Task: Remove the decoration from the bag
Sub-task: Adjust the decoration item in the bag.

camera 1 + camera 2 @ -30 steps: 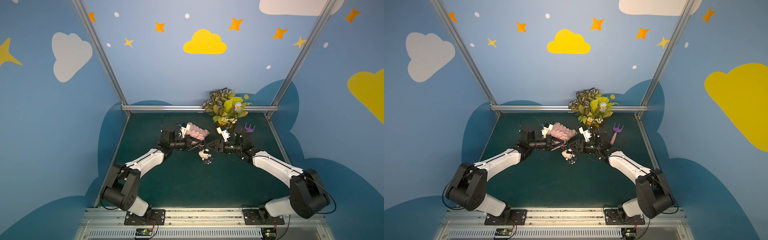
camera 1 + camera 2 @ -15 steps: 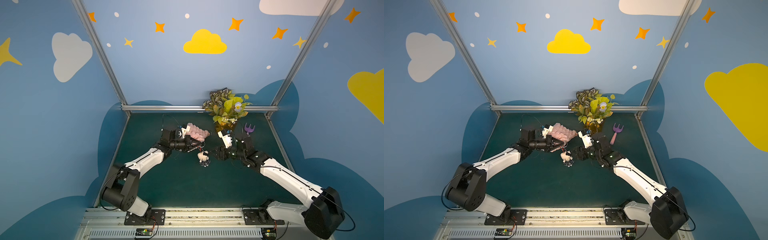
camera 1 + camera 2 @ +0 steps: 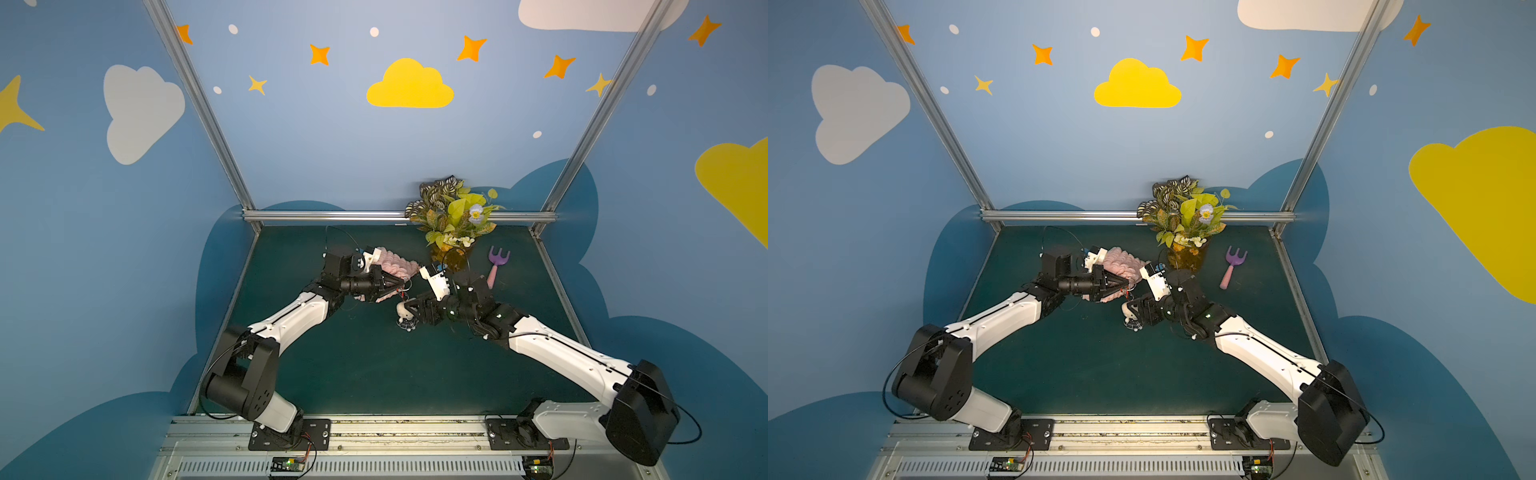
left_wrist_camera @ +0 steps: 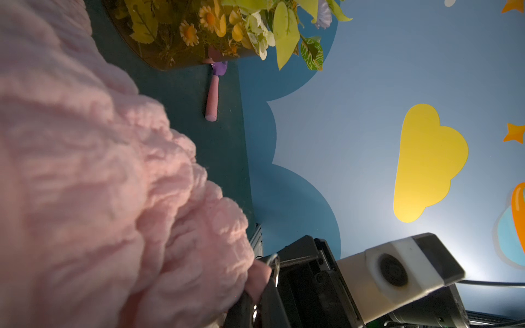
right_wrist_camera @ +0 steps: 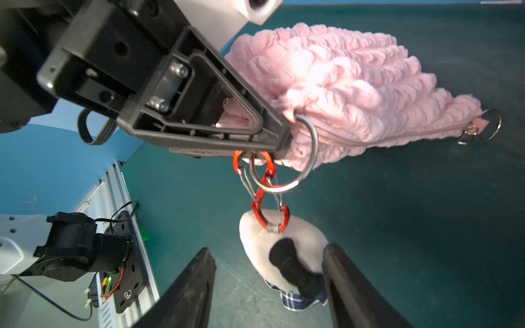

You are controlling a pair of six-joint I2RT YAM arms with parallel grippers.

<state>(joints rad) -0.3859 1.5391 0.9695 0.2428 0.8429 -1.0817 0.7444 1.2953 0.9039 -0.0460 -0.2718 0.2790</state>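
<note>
Right claw moved in, wide around decoration; left claw pinches bag corner. We keep bag steady, press clasp gate, slide off ring.

Pink bag fills near side; metal ring at its corner; plant, rake beyond.

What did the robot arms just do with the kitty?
The right end effector swung in toward the decoration; its open jaws now sit on either side of it, nothing gripped. The left end effector stayed shut on the bag; plant and rake unmoved.
</note>
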